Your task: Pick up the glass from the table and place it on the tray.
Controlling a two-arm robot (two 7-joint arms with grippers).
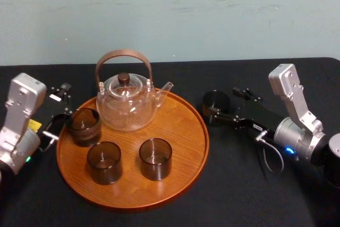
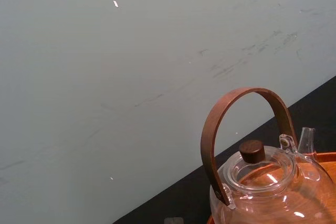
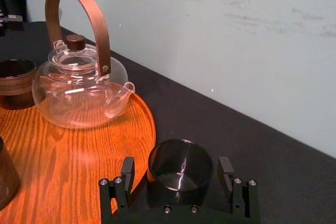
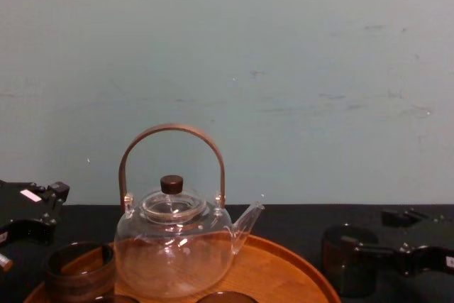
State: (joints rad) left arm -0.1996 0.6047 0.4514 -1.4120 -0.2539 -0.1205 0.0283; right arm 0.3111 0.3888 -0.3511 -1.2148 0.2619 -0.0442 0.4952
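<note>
The left gripper (image 1: 57,112) sits idle near the table's left edge, just beside the tray's left rim. Its fingers are spread and hold nothing. The tray (image 1: 186,131) lies on the black table (image 1: 239,184), left of centre. It carries a clear teapot (image 1: 127,102) at its far side and three dark cups (image 1: 104,162), one at the left rim and two toward the near side.

The glass (image 1: 215,103) stands upright on the table, just off the tray's right rim and about midway between the table's far and near edges. The right gripper (image 3: 177,161) reaches in from the table's right edge and straddles this glass. One of its fingers (image 3: 127,171) stands on each side, with a gap showing between each pad and the glass wall, so the jaws are apart and not yet squeezing.

The step in hand looks like the grasp, with the approach done. The next move calls for closing evenly on the glass. It then needs a lift clear of the raised rim and a short carry left. The bare wood on the tray's right side, in front of the spout, looks like the free spot.
</note>
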